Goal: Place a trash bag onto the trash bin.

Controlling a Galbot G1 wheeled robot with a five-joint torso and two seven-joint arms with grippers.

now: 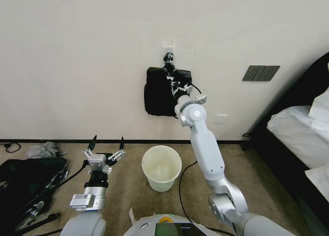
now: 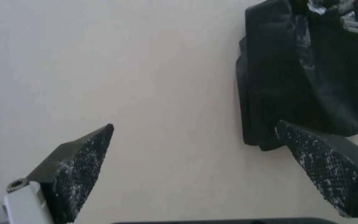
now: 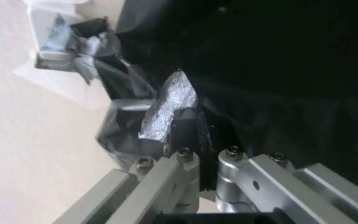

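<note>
Right gripper [image 1: 170, 79] is pinching black plastic of the bag bundle [image 1: 158, 92] hanging on the wall [image 1: 85, 57]. Left gripper [image 1: 106, 145] is hovering with fingers spread beside the trash bin [image 1: 161, 167].

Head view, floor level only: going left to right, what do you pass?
Dark heap with metal parts → left tool, open and held above the carpet → trash bin → right arm, reaching up to the black bag bundle on the wall → bed.
</note>
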